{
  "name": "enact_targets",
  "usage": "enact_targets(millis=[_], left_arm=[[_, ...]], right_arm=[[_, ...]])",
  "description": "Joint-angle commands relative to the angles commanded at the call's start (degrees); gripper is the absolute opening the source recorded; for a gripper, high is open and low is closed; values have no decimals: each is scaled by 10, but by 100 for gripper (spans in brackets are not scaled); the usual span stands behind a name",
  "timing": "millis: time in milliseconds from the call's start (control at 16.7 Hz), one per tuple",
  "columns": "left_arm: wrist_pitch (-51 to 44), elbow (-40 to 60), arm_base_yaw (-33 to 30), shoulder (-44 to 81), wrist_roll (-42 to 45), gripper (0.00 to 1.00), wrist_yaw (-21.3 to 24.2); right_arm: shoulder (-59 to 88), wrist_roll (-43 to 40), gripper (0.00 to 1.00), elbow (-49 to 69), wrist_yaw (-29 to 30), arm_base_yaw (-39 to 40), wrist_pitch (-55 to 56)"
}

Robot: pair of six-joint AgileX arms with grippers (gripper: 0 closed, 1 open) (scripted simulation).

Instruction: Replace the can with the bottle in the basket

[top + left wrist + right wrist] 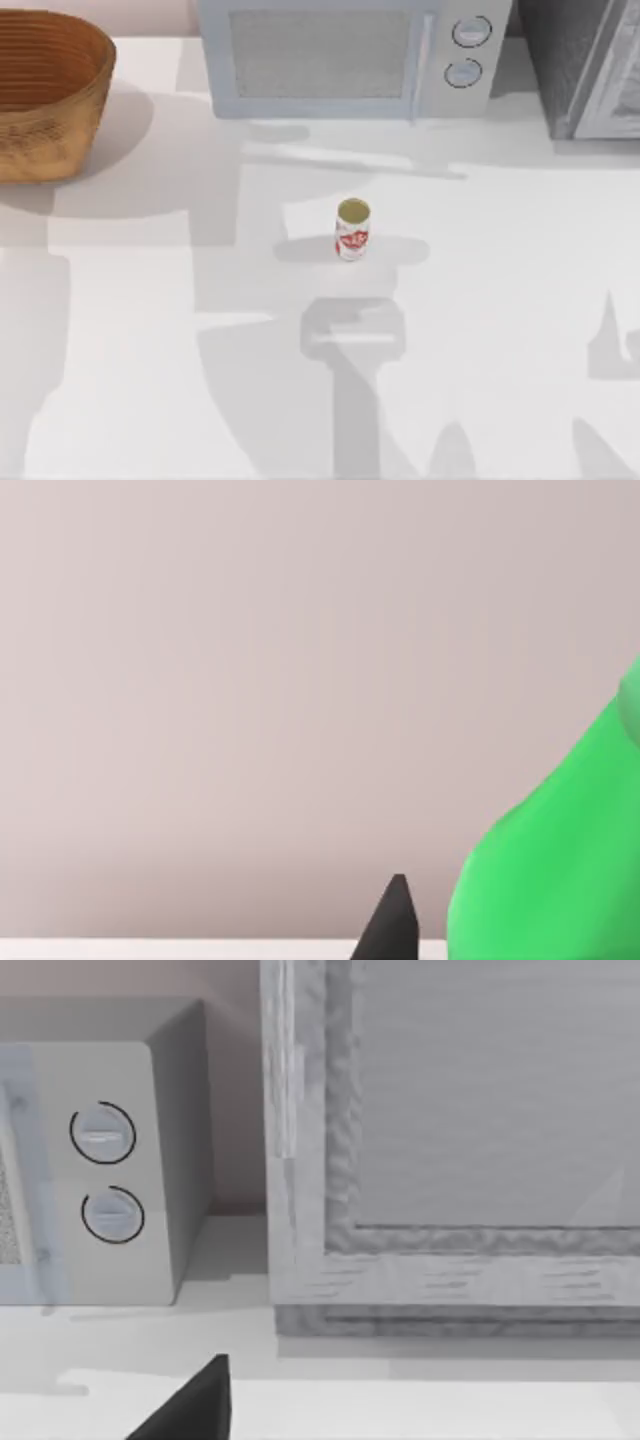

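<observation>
can [352, 230] upright mid-surface, out of the basket [45, 95] at far left. green bottle [560, 860] beside my left hand's fingertip [392, 920]; grip state: cannot tell. bottle not yet placed.

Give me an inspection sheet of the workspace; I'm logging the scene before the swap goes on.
Surface: white table, crossed by shadows.
Job's things: can upright mid-table, outside the basket at the far left; a green object, perhaps the bottle, close beside the left end effector's finger.
Clutter: nothing seen.
Grippers: right end effector's dark finger faces the appliances.
Cables: nothing seen.
Surroundings: microwave at the back, grey cabinet to its right.
</observation>
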Motion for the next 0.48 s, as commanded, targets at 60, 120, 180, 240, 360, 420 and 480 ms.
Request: enact_targets(millis=[60, 120, 180, 240, 360, 420, 480], left_arm=[[4, 4, -2, 5, -1, 0, -2], [5, 4, -2, 5, -1, 0, -2], [5, 4, -2, 5, -1, 0, -2], [5, 4, -2, 5, -1, 0, -2], [5, 4, -2, 5, -1, 15, -2], [5, 4, -2, 5, -1, 23, -2], [5, 4, -2, 5, -1, 30, -2]], right_arm=[[0, 0, 100, 0, 0, 0, 0], [0, 0, 100, 0, 0, 0, 0], [0, 0, 100, 0, 0, 0, 0], [0, 0, 100, 0, 0, 0, 0], [0, 0, 100, 0, 0, 0, 0], [0, 0, 100, 0, 0, 0, 0], [0, 0, 100, 0, 0, 0, 0]])
